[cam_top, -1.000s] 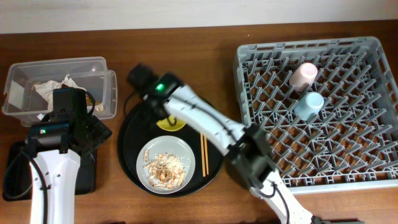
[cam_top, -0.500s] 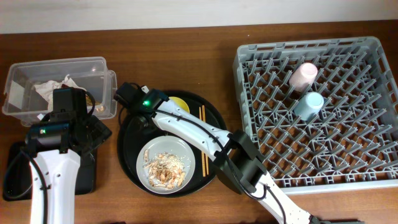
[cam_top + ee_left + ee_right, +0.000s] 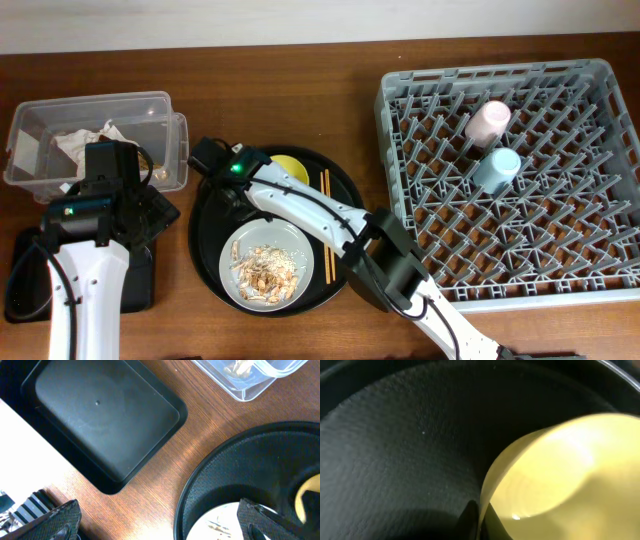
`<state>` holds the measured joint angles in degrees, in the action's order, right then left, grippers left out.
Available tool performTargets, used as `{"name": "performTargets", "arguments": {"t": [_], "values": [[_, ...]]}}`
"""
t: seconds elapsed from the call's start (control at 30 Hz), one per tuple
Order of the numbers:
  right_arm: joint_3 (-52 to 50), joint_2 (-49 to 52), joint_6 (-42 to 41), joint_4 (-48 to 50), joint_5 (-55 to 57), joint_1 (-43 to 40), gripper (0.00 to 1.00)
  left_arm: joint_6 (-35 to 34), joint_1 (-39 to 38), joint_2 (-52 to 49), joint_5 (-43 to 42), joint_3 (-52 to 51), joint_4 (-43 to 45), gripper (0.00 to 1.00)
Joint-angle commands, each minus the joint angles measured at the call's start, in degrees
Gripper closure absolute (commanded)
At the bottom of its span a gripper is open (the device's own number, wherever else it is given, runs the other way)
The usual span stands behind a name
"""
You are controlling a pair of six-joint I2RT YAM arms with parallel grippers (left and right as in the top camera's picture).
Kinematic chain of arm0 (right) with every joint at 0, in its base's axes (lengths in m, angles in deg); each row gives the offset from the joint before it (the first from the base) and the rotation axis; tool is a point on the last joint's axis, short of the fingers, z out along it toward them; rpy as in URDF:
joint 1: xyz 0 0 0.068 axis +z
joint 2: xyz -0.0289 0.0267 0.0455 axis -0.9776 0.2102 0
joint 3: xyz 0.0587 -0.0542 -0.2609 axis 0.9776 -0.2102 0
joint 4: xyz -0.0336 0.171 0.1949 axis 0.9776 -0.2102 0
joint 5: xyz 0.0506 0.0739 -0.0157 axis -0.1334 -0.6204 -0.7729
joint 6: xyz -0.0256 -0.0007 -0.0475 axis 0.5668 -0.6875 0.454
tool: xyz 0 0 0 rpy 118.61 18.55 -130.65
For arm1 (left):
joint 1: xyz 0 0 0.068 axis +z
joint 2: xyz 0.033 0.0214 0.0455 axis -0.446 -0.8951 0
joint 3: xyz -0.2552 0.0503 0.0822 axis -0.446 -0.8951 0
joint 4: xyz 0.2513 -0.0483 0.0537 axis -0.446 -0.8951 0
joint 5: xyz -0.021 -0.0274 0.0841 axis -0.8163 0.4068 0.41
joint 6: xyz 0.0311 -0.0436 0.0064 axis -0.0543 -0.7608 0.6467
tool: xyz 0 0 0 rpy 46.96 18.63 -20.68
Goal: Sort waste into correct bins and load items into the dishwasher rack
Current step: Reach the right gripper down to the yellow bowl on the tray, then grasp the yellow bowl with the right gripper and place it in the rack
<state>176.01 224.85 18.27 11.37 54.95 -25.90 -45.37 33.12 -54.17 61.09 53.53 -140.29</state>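
My right gripper (image 3: 481, 521) is shut on the rim of the yellow saucer (image 3: 560, 475), which sits at the back of the round black tray (image 3: 210, 230). From overhead the saucer (image 3: 291, 166) shows just right of that gripper (image 3: 265, 180). The grey plate (image 3: 266, 266) with food scraps lies at the tray's front, and the chopsticks (image 3: 327, 230) lie to its right. My left gripper (image 3: 160, 522) hangs open over the wood between the shallow black tray (image 3: 100, 415) and the round tray. Pink cup (image 3: 487, 121) and blue cup (image 3: 496, 169) stand in the dishwasher rack (image 3: 392, 100).
The clear box (image 3: 150, 105) at the back left holds crumpled napkins (image 3: 85, 142). The shallow black tray (image 3: 25, 270) lies under my left arm at the table's front left. The right arm stretches from the front edge across the round tray.
The right wrist has lowered at the back of the round tray, and its jaws have closed on the saucer's rim. The left arm has not moved.
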Motion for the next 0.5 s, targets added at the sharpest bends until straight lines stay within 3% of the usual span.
{"name": "performTargets", "arguments": {"t": [0.0,0.13,0.27,0.47], "values": [[9.4,0.1,-0.6,-4.5,0.4,-0.8,0.96,-0.7,0.3,0.3,0.0,0.0,0.1,0.01],[23.7,-0.4,-0.6,-16.0,0.6,-5.4,0.96,-0.7,0.3,0.3,0.0,0.0,0.1,0.01],[41.9,-1.3,-1.0,-32.2,0.5,-15.3,0.96,-0.7,0.3,0.3,0.0,0.0,0.1,0.01],[45.1,-7.2,2.9,-32.5,-12.2,-29.5,0.96,-0.7,0.3,0.3,0.0,0.0,0.1,0.01]]}}
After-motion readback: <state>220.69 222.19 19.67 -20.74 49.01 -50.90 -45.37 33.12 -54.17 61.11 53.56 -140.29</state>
